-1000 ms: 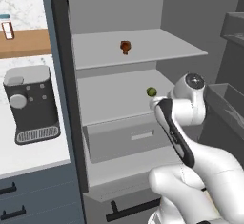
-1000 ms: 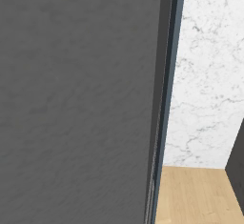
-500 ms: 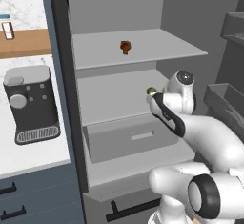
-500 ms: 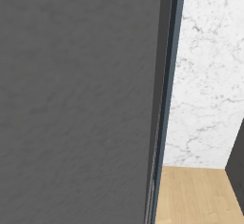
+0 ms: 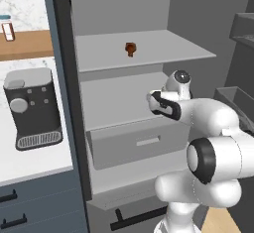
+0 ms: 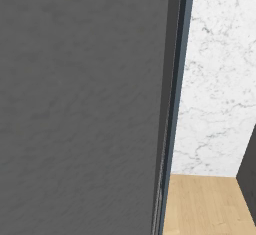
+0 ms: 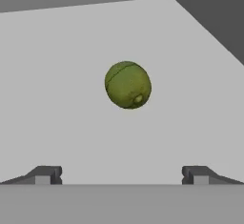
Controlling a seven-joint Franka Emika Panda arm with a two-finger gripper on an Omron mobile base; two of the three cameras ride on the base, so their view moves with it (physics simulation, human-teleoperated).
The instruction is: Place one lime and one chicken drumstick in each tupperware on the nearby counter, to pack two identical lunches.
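Arm has swung in toward the middle fridge shelf [image 5: 114,110] over the last second, so the reach for the first lime [image 7: 127,85] is underway, nothing picked yet. Gripper [image 7: 122,174] fingers spread wide, empty; lime sits on the shelf straight ahead, centred between them, not touching. Drumstick [image 5: 130,49] on the shelf above.

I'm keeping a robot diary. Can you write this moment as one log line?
hand: open, empty | target: lime on fridge shelf, ahead between fingertips | chicken drumstick: shelf above, untouched

Flat, even, shadowless rendered light
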